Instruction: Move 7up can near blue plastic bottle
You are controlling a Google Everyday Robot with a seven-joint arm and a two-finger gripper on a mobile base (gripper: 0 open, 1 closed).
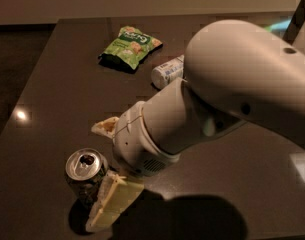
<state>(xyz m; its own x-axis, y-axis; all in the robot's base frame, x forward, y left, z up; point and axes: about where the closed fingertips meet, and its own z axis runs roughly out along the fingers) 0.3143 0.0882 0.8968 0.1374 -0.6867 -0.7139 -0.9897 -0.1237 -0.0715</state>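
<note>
The 7up can [85, 170] stands upright near the table's front left, silver top with the opening showing. My gripper [94, 176] is open, with the can at its fingertips. One finger [106, 126] lies just behind the can and the other finger [114, 203] is in front of it, overlapping its right side. The blue plastic bottle [167, 72] lies on its side farther back, its right part hidden by my arm. The can and the bottle are well apart.
A green snack bag [130, 46] lies at the back, left of the bottle. The dark table [57, 99] has its left edge near the can. My large white arm [232, 89] covers the right half of the table.
</note>
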